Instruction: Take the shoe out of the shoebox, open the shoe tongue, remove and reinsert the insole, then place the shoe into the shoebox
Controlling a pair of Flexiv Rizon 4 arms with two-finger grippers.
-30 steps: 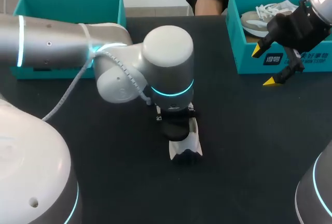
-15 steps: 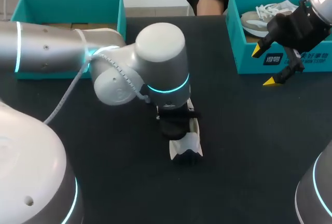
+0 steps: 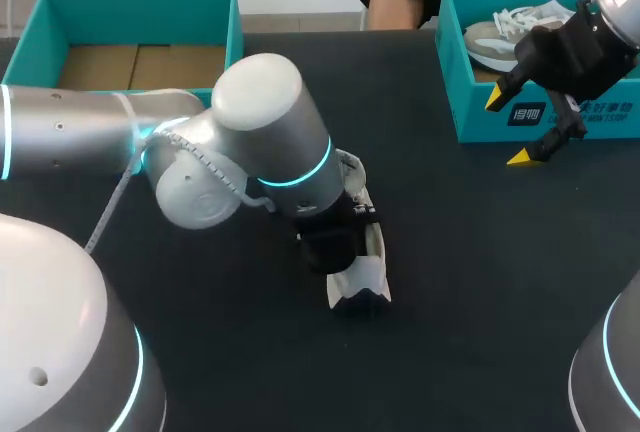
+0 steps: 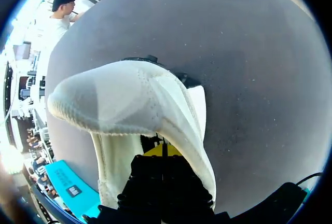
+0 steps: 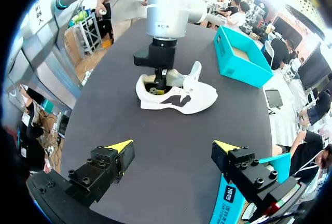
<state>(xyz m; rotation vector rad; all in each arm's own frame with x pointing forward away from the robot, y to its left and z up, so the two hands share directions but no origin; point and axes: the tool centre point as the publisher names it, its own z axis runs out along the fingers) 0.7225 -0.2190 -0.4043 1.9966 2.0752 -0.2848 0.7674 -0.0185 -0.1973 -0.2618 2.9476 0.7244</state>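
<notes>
Black table (image 3: 480, 282) bears the empty box (image 3: 236, 22) and, well apart from it, the shoe (image 5: 192, 98). The left gripper (image 4: 162, 150) sits in the shoe's opening beside the raised tongue (image 5: 194, 71); whether it clamps anything cannot be told. An upward pull may drag the unpinned shoe along, since the right gripper (image 3: 507, 129) hangs spread and empty, far off.

The silver-grey left arm (image 3: 90, 137) with cyan light rings enters from the left side and reaches toward the centre, where its wrist joint (image 3: 275, 137) points downward. Its black two-finger left gripper (image 4: 163, 150) has both yellow tips pressed together. The right arm (image 3: 612, 7) enters from the far right corner. Its black right gripper (image 3: 508, 128) hangs tilted, yellow tips spread wide apart
</notes>
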